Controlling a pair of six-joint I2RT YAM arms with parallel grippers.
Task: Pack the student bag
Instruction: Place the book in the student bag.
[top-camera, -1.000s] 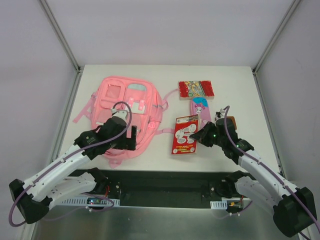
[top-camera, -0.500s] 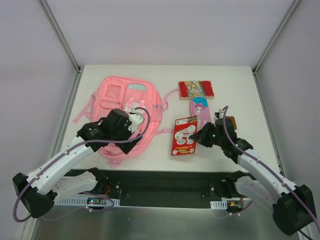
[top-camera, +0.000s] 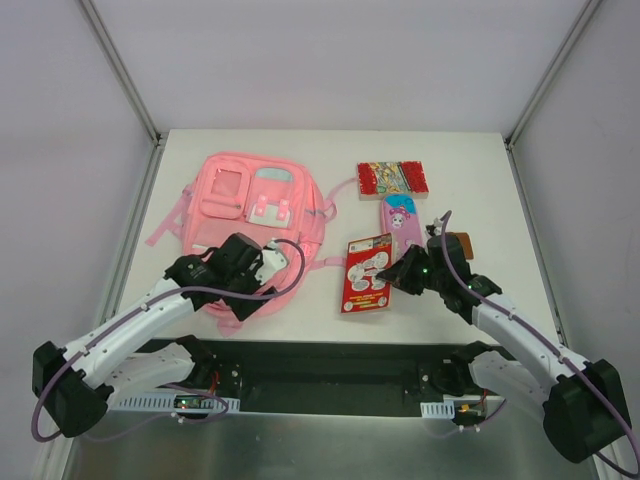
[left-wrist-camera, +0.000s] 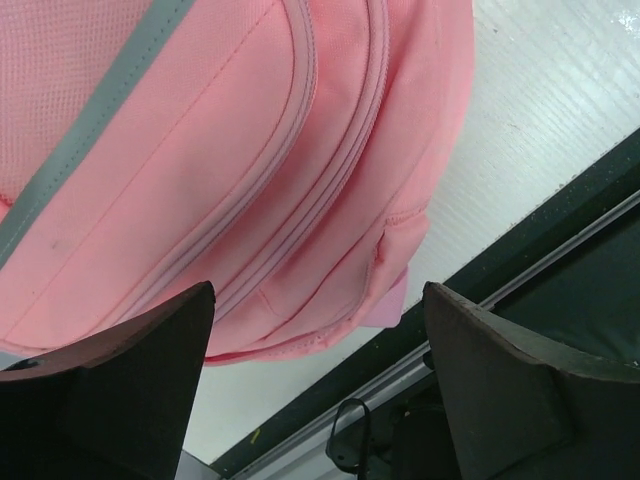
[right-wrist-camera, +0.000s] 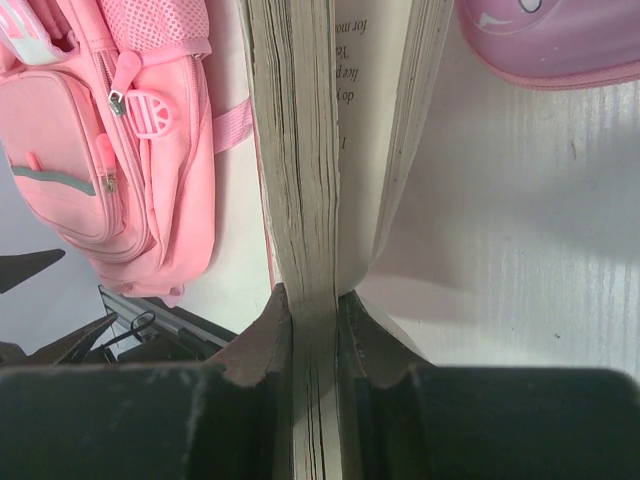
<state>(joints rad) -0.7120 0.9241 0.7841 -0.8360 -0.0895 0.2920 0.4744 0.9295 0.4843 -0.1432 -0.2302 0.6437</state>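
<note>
The pink student bag (top-camera: 250, 205) lies flat on the left of the table, front pockets up. My left gripper (top-camera: 258, 290) hovers open and empty over its near bottom edge. In the left wrist view the bag (left-wrist-camera: 250, 150) fills the frame above the open gripper (left-wrist-camera: 318, 300). My right gripper (top-camera: 392, 270) is shut on the right edge of a red-covered book (top-camera: 366, 272) held up mid-table. In the right wrist view the gripper (right-wrist-camera: 315, 300) clamps the book's page block (right-wrist-camera: 300, 150), with some pages splayed to the right. The bag (right-wrist-camera: 100, 150) shows at the left.
A small pink cartoon pencil case (top-camera: 400, 218) lies just behind the red book, and also shows in the right wrist view (right-wrist-camera: 550, 40). A red patterned book (top-camera: 392, 178) lies at the back. A brown object (top-camera: 462, 243) sits under my right arm. The dark table edge (left-wrist-camera: 520, 240) runs close below the bag.
My left gripper has turned and dropped slightly over the bag's near bottom edge. My right gripper still holds the red book.
</note>
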